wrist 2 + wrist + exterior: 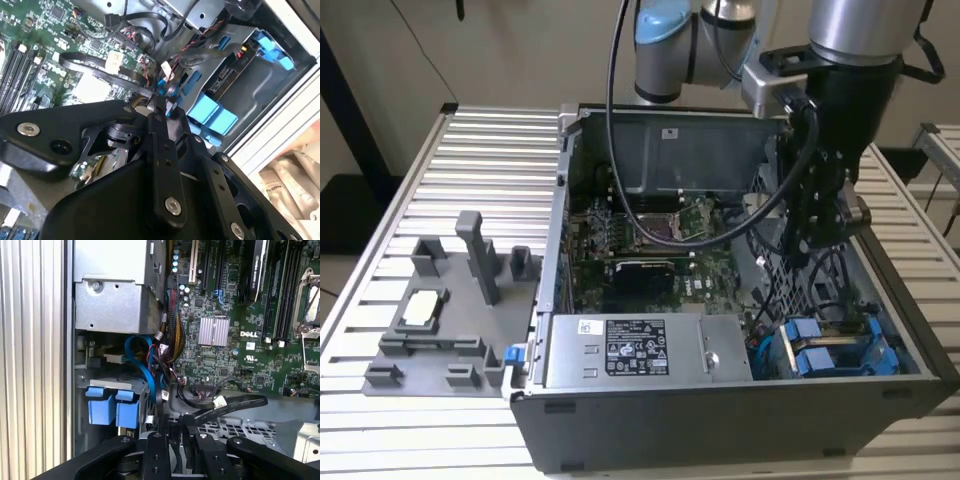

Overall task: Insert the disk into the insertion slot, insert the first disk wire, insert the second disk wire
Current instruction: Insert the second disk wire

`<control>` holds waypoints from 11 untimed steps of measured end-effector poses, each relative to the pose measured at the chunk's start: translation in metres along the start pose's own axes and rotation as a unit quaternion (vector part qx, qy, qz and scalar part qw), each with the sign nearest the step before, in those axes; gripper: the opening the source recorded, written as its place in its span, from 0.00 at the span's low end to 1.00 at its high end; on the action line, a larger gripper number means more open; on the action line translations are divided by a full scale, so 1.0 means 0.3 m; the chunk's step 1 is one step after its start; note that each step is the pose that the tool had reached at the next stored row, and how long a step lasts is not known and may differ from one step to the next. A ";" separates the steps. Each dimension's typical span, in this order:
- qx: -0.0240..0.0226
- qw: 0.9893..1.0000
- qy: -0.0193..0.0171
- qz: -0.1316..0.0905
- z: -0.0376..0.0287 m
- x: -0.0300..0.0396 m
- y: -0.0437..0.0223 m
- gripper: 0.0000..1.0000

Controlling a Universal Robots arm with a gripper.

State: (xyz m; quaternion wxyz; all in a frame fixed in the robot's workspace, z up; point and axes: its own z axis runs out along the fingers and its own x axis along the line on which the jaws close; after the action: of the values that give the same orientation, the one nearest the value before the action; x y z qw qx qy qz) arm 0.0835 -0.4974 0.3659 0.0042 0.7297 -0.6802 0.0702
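On the slatted table (440, 150) the open computer case (720, 425) holds the insertion slot (886, 352) at the exterior view's right, the disk (817, 355) seated in it — above, the gripper (817, 235) has its fingers (162, 436) part open by a black flat wire (235, 402).

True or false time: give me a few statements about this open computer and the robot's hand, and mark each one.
1. The computer case is open, its motherboard exposed. True.
2. A grey tray lies on the table beside the case. True.
3. The hand hovers over that tray. False: it is inside the case, toward the exterior view's right.
4. The silver power-supply box sits outside the case. False: it sits inside.
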 end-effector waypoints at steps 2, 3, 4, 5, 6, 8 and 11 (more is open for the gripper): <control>0.014 1.000 0.001 0.001 0.001 -0.002 0.019 0.27; 0.020 1.000 0.002 0.002 0.001 -0.002 0.031 0.27; 0.025 1.000 0.002 0.003 0.002 -0.003 0.040 0.27; 0.030 1.000 0.003 0.003 0.003 -0.004 0.048 0.27; 0.034 0.999 0.004 0.003 0.005 -0.005 0.053 0.27; 0.039 0.999 0.005 0.002 0.009 -0.006 0.058 0.27; 0.042 0.999 0.010 0.000 0.014 -0.007 0.061 0.27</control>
State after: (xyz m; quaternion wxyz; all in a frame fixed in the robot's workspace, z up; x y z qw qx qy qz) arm 0.0657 -0.4970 0.3598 -0.0197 0.7285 -0.6766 0.1056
